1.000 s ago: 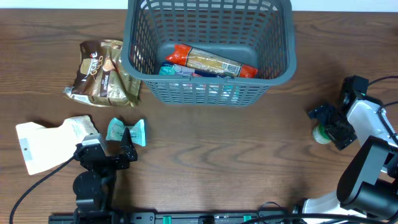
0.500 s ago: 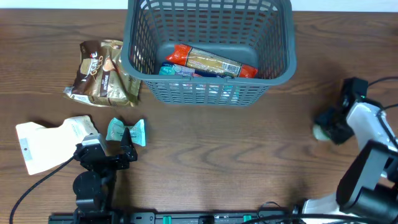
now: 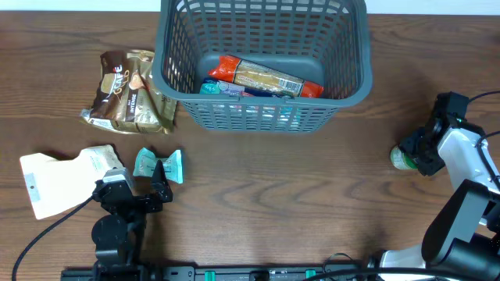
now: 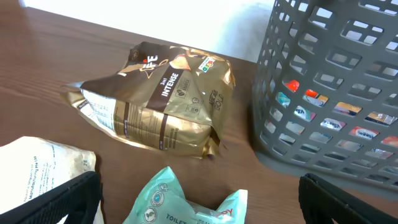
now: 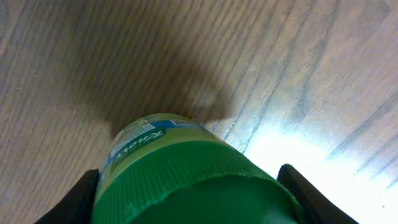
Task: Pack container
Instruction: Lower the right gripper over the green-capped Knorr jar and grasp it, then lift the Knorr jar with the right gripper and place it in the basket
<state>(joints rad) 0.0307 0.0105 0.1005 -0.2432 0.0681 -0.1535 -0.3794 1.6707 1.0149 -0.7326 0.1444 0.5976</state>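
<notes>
- Container (image 3: 258, 115) sits at the far middle of the tabletop (image 3: 273, 203), long axis running left-right, farther out and leftward of the right end effector (image 3: 409, 154).
- That one's clamped round a green-capped bottle (image 5: 186, 180); left end effector (image 4: 199, 214) gapes wide, empty.
- Dark grey lattice walls, solid floor, couple of packets (image 3: 266, 78) already inside.

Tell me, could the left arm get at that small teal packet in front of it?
Probably yes: the left gripper is open, the teal packet lies just ahead of it, and nothing covers it.
</notes>
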